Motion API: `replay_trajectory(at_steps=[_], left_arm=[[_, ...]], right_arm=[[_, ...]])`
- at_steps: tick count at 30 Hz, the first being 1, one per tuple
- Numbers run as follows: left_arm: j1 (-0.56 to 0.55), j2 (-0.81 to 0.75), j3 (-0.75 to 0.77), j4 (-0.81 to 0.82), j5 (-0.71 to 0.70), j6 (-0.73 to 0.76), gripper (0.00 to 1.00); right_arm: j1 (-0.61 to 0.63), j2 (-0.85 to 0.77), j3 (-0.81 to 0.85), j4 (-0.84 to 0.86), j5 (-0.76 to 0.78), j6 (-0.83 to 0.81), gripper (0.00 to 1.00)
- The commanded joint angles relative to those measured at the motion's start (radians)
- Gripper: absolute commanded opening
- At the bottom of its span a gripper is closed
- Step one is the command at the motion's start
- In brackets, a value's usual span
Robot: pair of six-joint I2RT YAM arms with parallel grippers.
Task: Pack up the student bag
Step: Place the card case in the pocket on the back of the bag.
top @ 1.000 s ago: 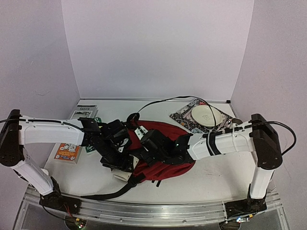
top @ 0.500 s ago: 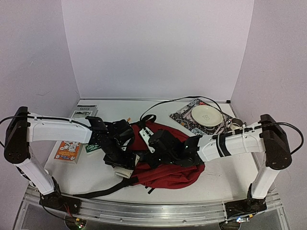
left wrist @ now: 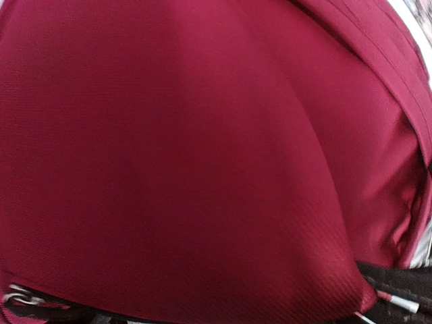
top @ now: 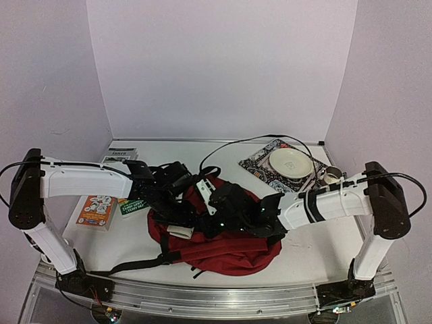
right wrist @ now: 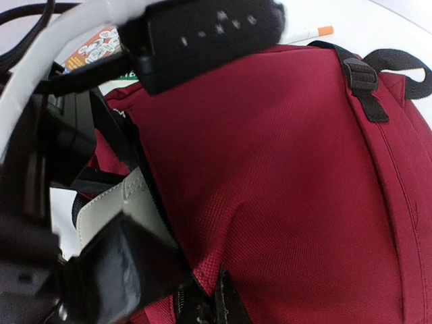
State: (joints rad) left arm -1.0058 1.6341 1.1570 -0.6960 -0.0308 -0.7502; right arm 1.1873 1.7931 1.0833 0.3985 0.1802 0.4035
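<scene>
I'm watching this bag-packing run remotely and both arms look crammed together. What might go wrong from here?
The left arm and right arm meet over the student bag, so their wrists may collide. A black strap trails toward the near table edge and might snag as the bag shifts. The black cable arcs past the plate; a wide swing may drag across it.

Plate (top: 291, 162) on patterned mat (top: 258, 167) — booklets (top: 94, 210) left.

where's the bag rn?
Top view: the bag lies centre-front on the table, with the orange book to its left and the plate behind it to the right.
</scene>
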Motion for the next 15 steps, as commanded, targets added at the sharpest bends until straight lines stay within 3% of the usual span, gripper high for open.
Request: replay_trajectory(at_steps=[1,10,15], left_arm=[[0.021,0.001,-0.012,0.099,-0.160,-0.123,0.74],[0.022,-0.048,-0.053,0.190,-0.110,-0.164,0.90],[0.022,-0.144,-0.120,0.191,-0.062,-0.180,0.91]], right_arm=[[0.015,-0.015,0.002,0.118,0.025,0.077,0.00],[0.015,0.023,-0.006,0.117,0.092,0.130,0.00],[0.016,0.025,-0.003,0.110,0.133,0.124,0.00]])
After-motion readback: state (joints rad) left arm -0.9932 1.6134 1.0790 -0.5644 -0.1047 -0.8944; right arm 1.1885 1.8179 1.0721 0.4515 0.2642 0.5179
